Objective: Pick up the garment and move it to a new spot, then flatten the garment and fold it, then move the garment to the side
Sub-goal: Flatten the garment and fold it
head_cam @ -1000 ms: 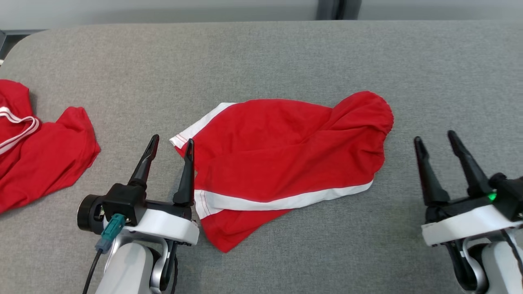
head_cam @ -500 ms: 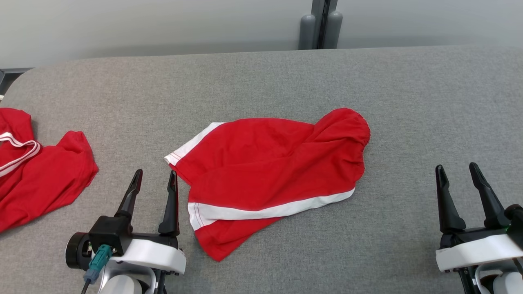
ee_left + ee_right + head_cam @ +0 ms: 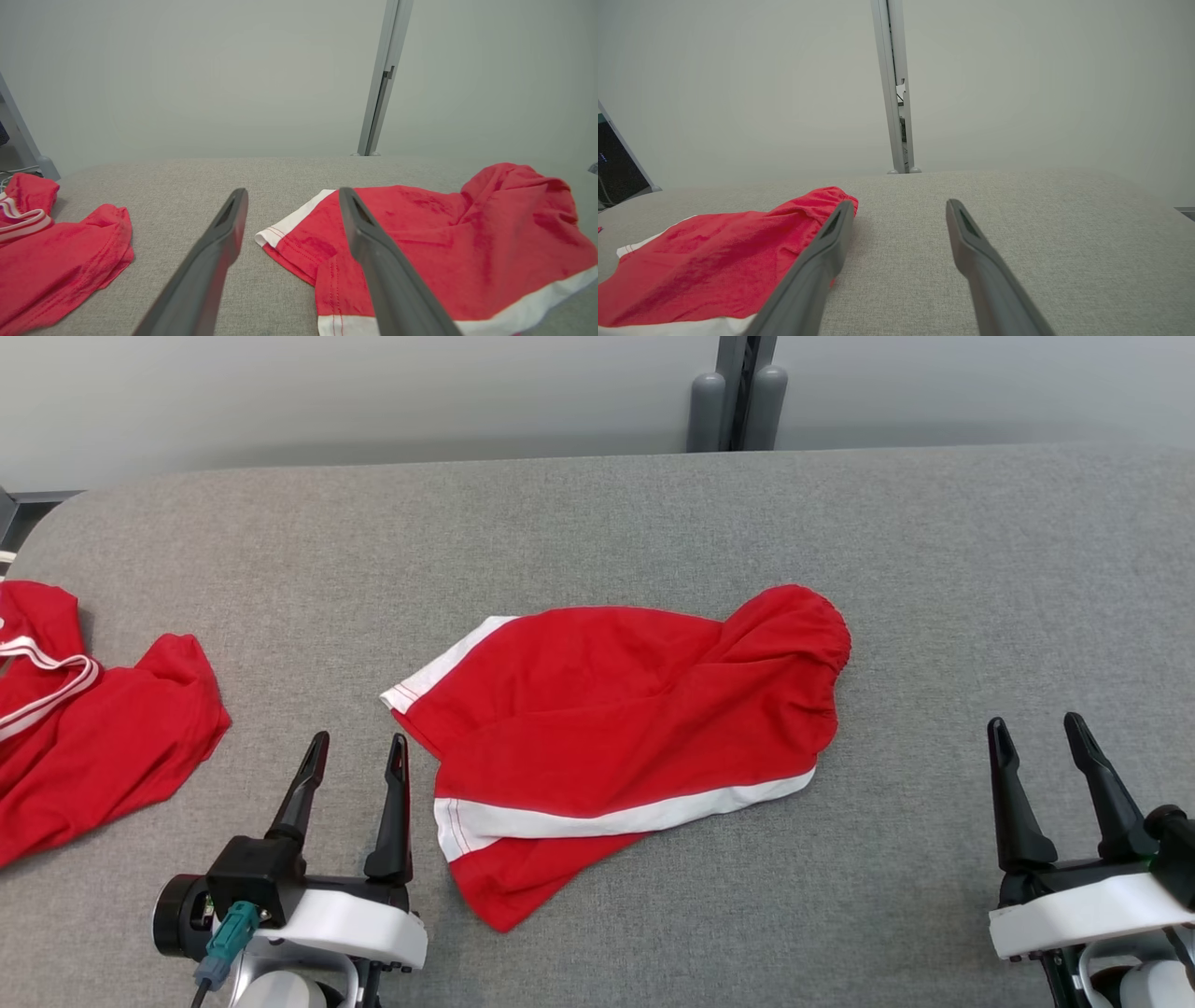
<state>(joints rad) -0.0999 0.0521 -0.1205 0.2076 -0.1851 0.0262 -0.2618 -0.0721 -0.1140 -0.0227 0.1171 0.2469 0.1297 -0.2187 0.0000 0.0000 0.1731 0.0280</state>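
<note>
Red garment (image 3: 616, 728) lies rumpled on grey padding (image 3: 597, 523) between left pincer (image 3: 360, 739) and right pincer (image 3: 1033, 721) (both released).

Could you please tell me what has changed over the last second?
Mostly the camera lifted, shifting the whole picture. Against the red garment, the left gripper and right gripper, both open, seem drawn back slightly toward the robot. Nothing grasped or released. It and the second red garment lie as before.
</note>
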